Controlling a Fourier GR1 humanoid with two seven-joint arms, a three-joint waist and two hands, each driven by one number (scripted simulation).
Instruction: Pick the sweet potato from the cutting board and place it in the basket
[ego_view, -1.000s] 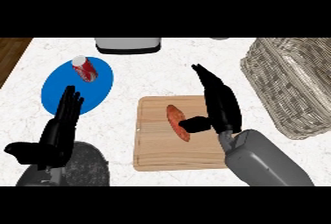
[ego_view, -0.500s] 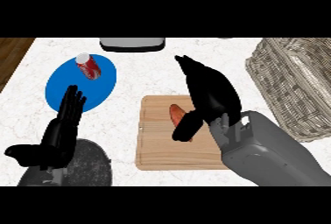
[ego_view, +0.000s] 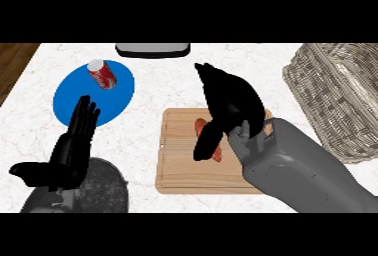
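The right hand hovers open over the sweet potato on the cutting board, gripping nothing. The basket sits at its three o'clock. The left hand rests open at eight o'clock.

orange sweet potato on wooden cutting board; wicker basket right

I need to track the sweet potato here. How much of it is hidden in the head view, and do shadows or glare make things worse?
Head view: the black right robot hand covers most of the orange sweet potato on the wooden cutting board, leaving only slivers visible; lighting is flat, with no glare and no strong shadows on the white marble counter.
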